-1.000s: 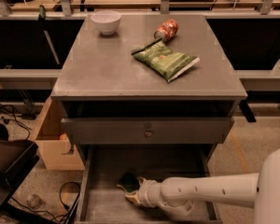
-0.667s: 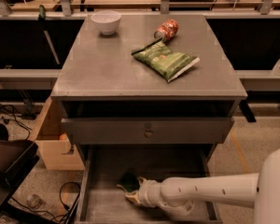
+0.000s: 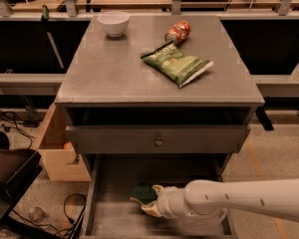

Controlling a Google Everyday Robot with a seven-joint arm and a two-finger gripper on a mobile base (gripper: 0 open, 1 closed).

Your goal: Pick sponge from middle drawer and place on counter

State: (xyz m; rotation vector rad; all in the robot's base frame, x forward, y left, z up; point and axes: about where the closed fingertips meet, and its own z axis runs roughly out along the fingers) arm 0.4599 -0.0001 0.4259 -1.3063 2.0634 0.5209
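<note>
One gripper (image 3: 151, 201) sits in the middle drawer (image 3: 114, 219) holding the sponge (image 3: 142, 192).

Counter (image 3: 104, 78): bowl (image 3: 113, 23) rear left; can (image 3: 178, 32) rear, right of centre; snack bag (image 3: 178, 63) just before the can. Beneath: drawer front (image 3: 114, 139). Lower, middle drawer (image 3: 114, 183): sponge (image 3: 141, 193) inside, left of centre; gripper (image 3: 152, 203) inside, at the sponge's right.

No word, brand, number or sign can be read. The green snack bag (image 3: 178, 63) and red can (image 3: 178, 32) on the counter (image 3: 104, 73) carry printing, none of it legible. Below the counter, the gripper (image 3: 150, 206) sits in the middle drawer (image 3: 114, 218), holding the sponge (image 3: 143, 192).
</note>
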